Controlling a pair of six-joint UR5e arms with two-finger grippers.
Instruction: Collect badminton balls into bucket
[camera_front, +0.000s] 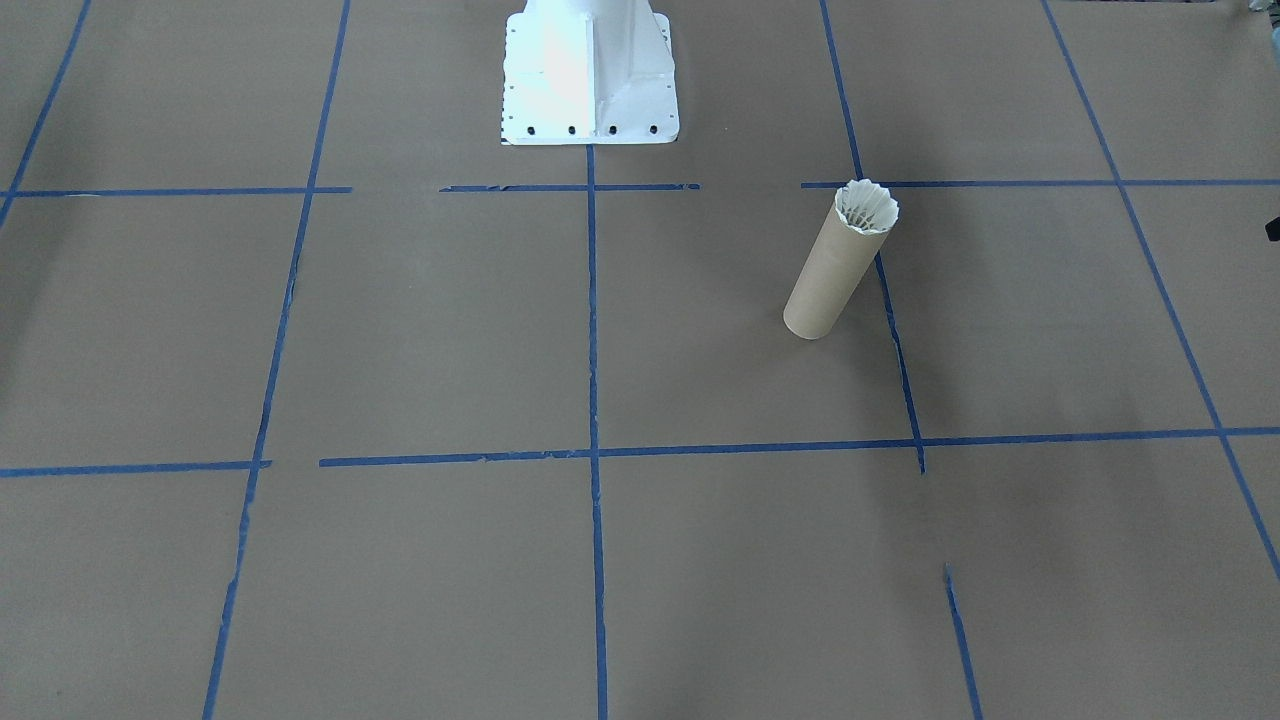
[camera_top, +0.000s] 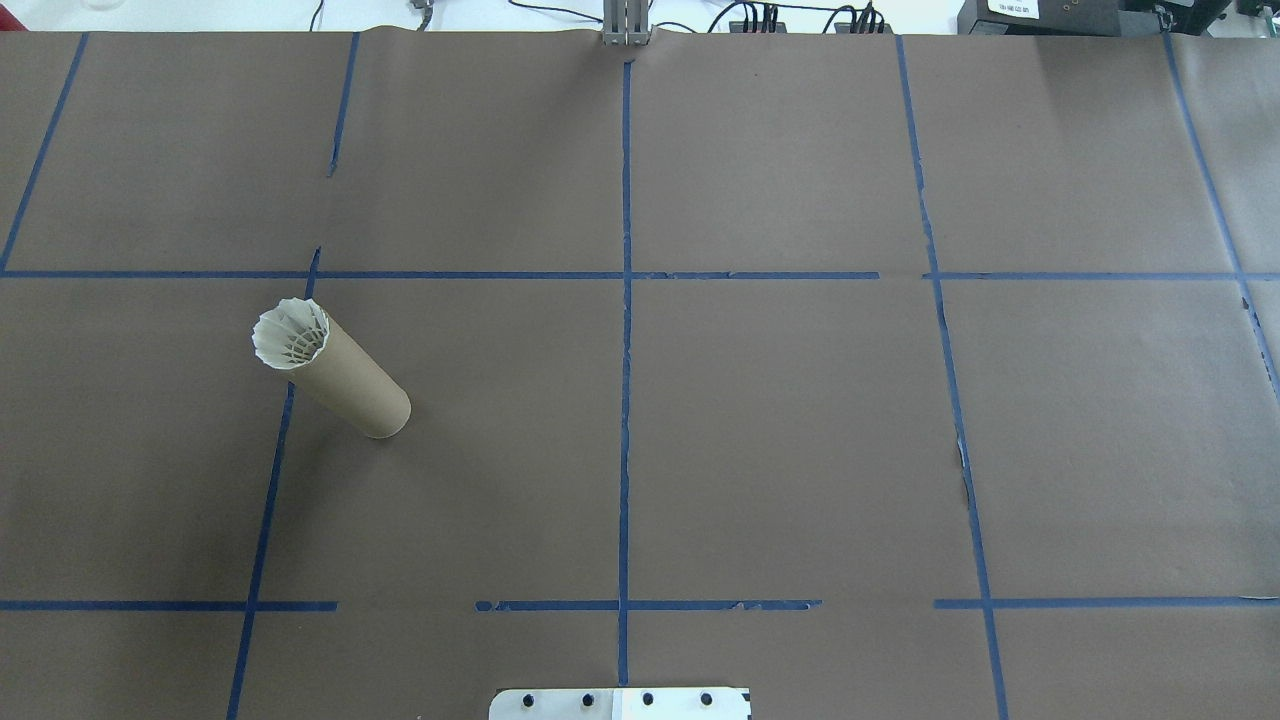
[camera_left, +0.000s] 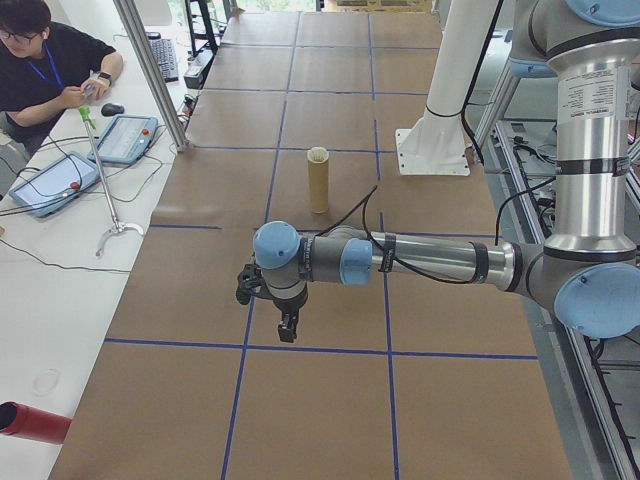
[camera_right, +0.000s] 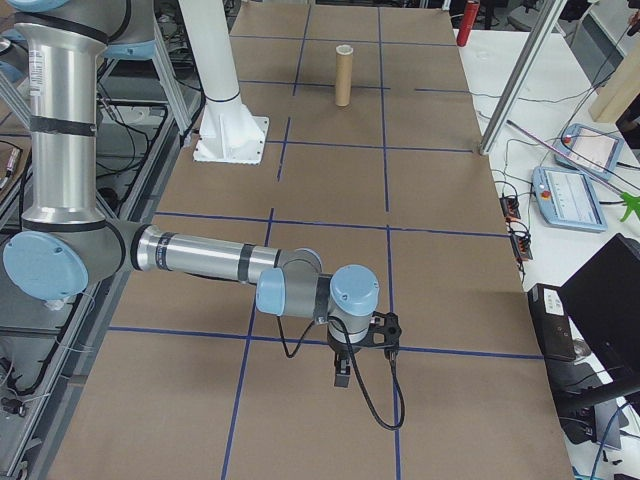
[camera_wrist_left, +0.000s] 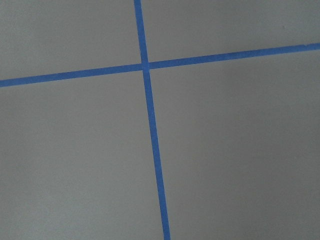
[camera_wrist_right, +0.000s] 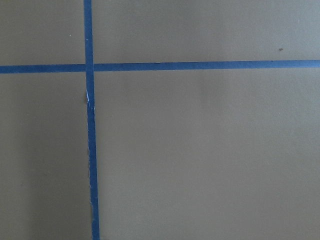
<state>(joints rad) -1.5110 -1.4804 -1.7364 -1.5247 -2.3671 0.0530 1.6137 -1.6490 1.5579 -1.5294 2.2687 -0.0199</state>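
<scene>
The brown cardboard tube, the bucket (camera_front: 832, 275) (camera_top: 358, 388) (camera_left: 318, 188) (camera_right: 343, 82), stands upright on the robot's left half of the table. A white feather shuttlecock (camera_front: 868, 207) (camera_top: 291, 334) sits in its mouth, skirt up and flared over the rim. No other shuttlecock shows on the table. My left gripper (camera_left: 287, 326) hangs over the paper well short of the tube, seen only from the side. My right gripper (camera_right: 341, 374) hangs far from the tube at the other end, likewise. I cannot tell whether either is open or shut. Both wrist views show only brown paper and blue tape.
The white robot base (camera_front: 590, 80) (camera_top: 620, 704) stands at the table's robot-side edge. Blue tape lines grid the brown paper. A person (camera_left: 45, 70) sits at a side bench with tablets (camera_left: 125, 138). A red cylinder (camera_left: 30, 422) stands upright on that bench.
</scene>
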